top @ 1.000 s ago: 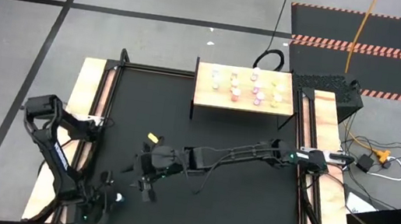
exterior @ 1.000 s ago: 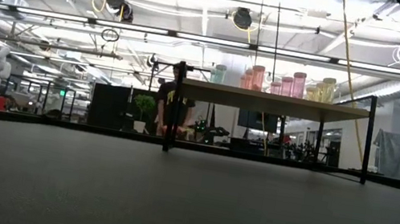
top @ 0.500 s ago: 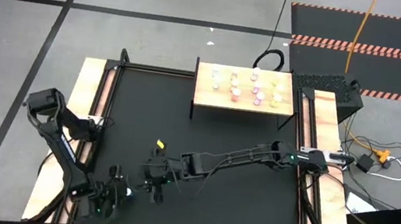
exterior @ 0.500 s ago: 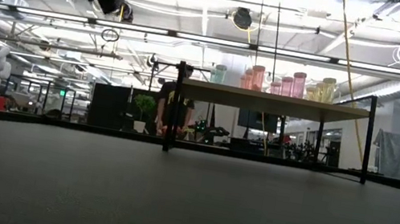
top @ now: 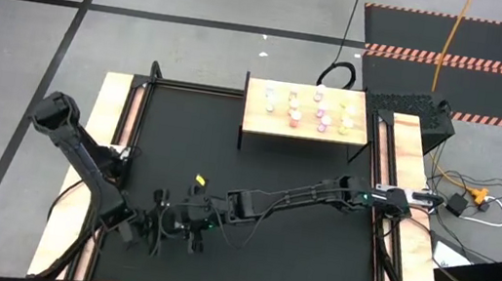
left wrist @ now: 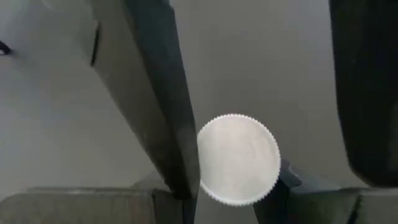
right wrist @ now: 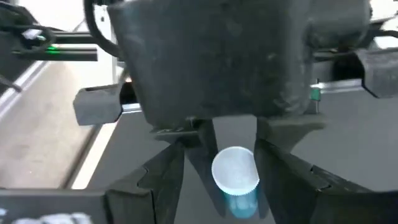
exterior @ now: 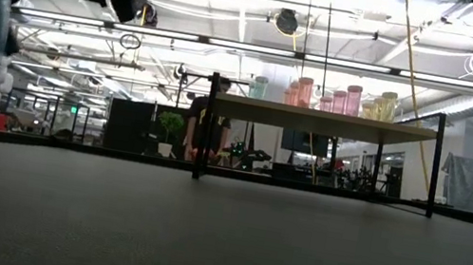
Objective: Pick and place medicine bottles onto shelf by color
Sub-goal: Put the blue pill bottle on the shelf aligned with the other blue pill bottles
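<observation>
Two end effectors meet low over the black surface point(top: 316, 238): the left end effector point(top: 163, 228) grips a blue, white-capped bottle point(right wrist: 236, 176) (right end effector point(top: 191, 234) open beside it), well apart from the shelf point(top: 257, 112).

One shelf point(top: 256, 121), one table point(top: 313, 258), two arms, roughly nine bottles.

In the high view about eight white-capped bottles point(top: 295, 115) stand on the shelf, in two loose rows of about four; they crowd together, so the count may be off by one. From the low view they sort into one blue-green bottle point(exterior: 259, 86), about five pink point(exterior: 305, 91) and about three yellow point(exterior: 380, 107), though some overlap. One more blue bottle point(right wrist: 235, 171) is off the shelf. There is one left arm point(top: 82, 151) and one right arm point(top: 302, 195). One small yellow marking is on the right arm's end effector. One person point(exterior: 204, 127) shows far behind.
</observation>
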Action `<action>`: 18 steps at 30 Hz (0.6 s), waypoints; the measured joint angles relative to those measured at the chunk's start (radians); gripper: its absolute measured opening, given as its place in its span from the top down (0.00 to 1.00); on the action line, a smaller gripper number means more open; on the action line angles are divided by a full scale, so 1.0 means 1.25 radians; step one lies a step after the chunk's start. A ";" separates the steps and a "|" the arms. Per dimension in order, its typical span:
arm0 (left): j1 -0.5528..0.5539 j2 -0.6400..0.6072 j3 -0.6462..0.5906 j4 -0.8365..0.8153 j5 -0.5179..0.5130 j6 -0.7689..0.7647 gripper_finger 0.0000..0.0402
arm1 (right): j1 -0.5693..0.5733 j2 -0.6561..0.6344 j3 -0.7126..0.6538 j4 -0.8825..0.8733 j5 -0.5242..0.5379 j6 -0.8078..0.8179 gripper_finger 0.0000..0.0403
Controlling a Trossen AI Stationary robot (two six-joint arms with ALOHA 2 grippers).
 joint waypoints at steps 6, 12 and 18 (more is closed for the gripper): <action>0.055 -0.007 -0.002 0.004 0.048 0.084 0.72 | -0.004 -0.001 -0.010 -0.015 0.053 -0.037 0.52; 0.073 -0.007 -0.002 0.005 0.070 0.097 0.72 | -0.003 -0.002 -0.010 -0.035 0.065 -0.054 0.52; 0.068 -0.008 -0.002 0.013 0.069 0.113 0.72 | 0.014 -0.003 -0.010 -0.034 0.127 -0.131 0.52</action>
